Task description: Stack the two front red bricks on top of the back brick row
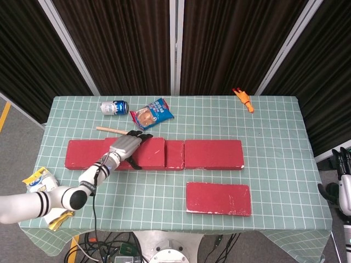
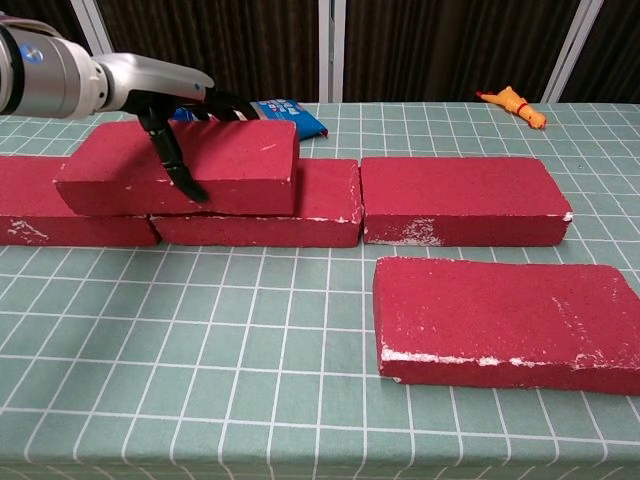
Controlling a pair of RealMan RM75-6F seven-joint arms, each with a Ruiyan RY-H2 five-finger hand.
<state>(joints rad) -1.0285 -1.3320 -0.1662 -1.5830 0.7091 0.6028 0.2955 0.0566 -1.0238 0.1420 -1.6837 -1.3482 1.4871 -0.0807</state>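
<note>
My left hand point(image 1: 127, 146) grips a red brick point(image 2: 180, 166), thumb down its front face and fingers over its top back edge point(image 2: 176, 112). That brick lies over the seam between the left brick point(image 2: 60, 212) and middle brick point(image 2: 318, 200) of the back row. The row's right brick point(image 2: 460, 198) has nothing on it. A second front red brick point(image 1: 218, 198) lies flat on the table near the front right point(image 2: 510, 318). My right hand point(image 1: 344, 178) shows only at the head view's right edge, off the table, fingers up and holding nothing.
Behind the row lie a soda can point(image 1: 114, 107), a blue snack bag point(image 1: 152, 114), and a wooden stick point(image 1: 118, 132). An orange toy chicken point(image 1: 243, 100) sits at the back right. A yellow-white packet point(image 1: 39, 181) hangs at the table's front left edge.
</note>
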